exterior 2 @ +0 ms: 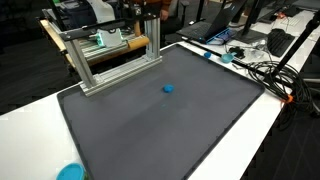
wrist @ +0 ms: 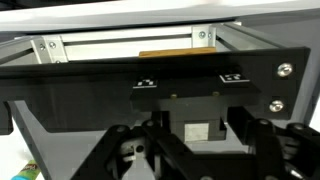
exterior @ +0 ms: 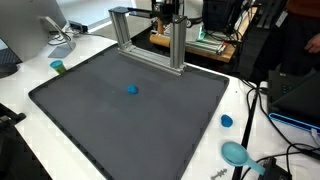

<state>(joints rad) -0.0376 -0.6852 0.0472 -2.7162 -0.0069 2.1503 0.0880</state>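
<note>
Gripper [exterior: 166, 14] sits high at the far edge of the scene, right over the top bar of the aluminium frame [exterior: 179, 45]. In both exterior views its lower part is tucked in behind that bar, so the fingers cannot be made out there.

In the wrist view, dark finger linkages fill the bottom of the picture and run off the lower edge. The tips are not clearly seen. I cannot tell whether the jaws are released or clenched, and a dark block with a pale square shows between them.

Directly ahead of the gripper in the wrist view is a black panel [wrist: 100, 85] with screws, and above it a silver rail of the frame. A wooden strip [wrist: 175, 53] peeks out behind the panel and is mostly hidden.

The frame stands on the far edge of the dark mat [exterior: 100, 125], just beneath the gripper. Whether they touch cannot be read.

A small blue object [exterior: 132, 89] lies alone on the mat, well apart from the gripper, below and out in front of the frame. It is too small to show its shape.

A blue cap [exterior: 227, 121] and a teal scoop [exterior: 236, 152] sit on the white counter [exterior: 15, 100], further from the gripper, beside the mat. The scoop is partly crossed by cables [exterior: 272, 150].
</note>
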